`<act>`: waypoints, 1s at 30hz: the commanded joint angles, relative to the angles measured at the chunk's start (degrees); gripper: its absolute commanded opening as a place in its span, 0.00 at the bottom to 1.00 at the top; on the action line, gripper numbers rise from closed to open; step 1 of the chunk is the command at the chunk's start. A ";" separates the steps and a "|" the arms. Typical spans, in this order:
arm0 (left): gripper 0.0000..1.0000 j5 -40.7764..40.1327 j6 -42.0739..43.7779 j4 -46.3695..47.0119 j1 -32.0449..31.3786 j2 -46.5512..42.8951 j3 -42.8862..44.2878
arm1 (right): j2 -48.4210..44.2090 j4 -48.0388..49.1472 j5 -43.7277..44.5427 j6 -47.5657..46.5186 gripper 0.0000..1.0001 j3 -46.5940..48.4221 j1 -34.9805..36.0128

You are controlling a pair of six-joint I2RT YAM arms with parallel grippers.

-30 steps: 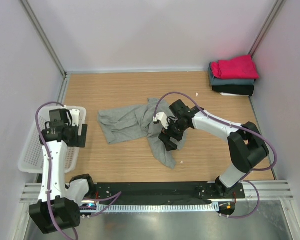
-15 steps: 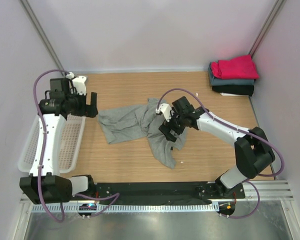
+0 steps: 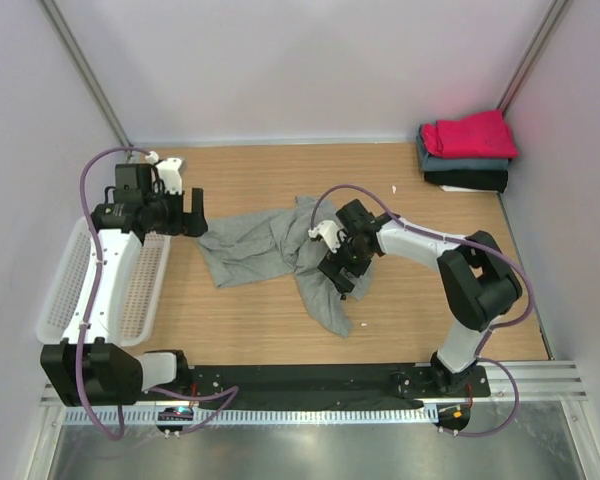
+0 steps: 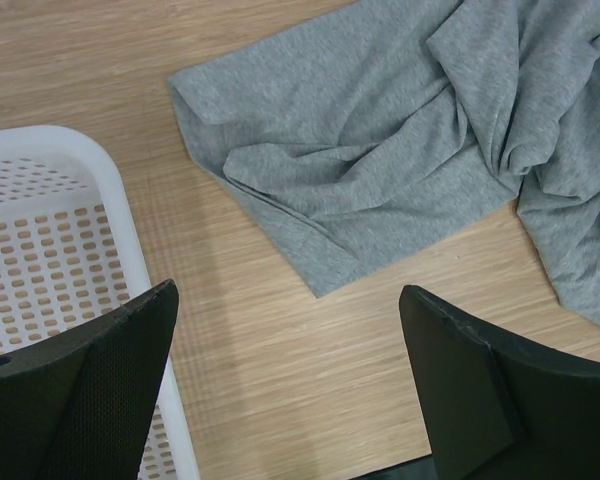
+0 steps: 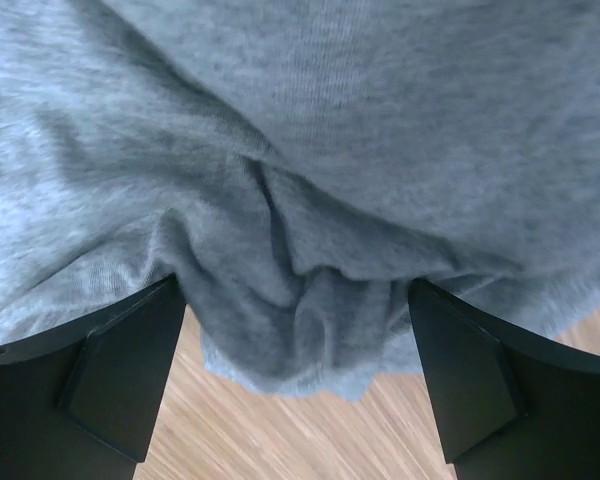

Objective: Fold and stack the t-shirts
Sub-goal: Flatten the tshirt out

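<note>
A large heather-grey cotton t-shirt [image 3: 265, 250] lies crumpled near the middle of the light wooden counter [image 3: 250, 330], with one part trailing toward the near edge. The left hand [image 4: 287, 292] hangs above the shirt's left end, just beside the white plastic mesh basket [image 3: 55, 300] at the left edge. Its fingers are spread wide and hold nothing. The right hand [image 5: 295, 285] is low over the shirt's right side, jaws fully apart with a bunched fold between them, not clamped. In the far right corner sits a folded stack: a magenta-red t-shirt [image 3: 470, 133] on a slate-blue t-shirt [image 3: 460, 162] on a black t-shirt [image 3: 470, 181].
</note>
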 commanded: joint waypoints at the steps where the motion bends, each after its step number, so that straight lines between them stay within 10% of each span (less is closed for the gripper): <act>1: 0.91 1.23 -0.74 3.13 -0.09 -2.46 -0.93 | 2.92 -2.60 -1.73 -0.30 0.97 4.35 0.18; 3: 0.92 1.23 -0.65 3.66 -0.09 -3.08 -1.98 | 4.15 -3.65 -2.43 -0.47 0.87 5.58 0.18; 7: 0.92 1.23 -0.57 4.37 -0.09 -3.78 -3.56 | 2.67 -4.88 -2.61 -0.47 0.20 7.16 0.10; 8: 0.92 1.23 -0.48 4.54 -0.18 -3.79 -3.83 | 1.62 -5.06 -2.09 -0.47 0.17 7.43 0.10; 15: 0.92 3.60 -0.30 4.72 -0.18 -2.03 -3.92 | -10.77 -6.12 2.22 -1.79 0.01 11.64 0.01; 30: 0.77 -6.32 4.62 3.75 -15.56 24.58 -0.93 | -21.24 -4.01 -0.32 1.02 0.01 11.65 -8.95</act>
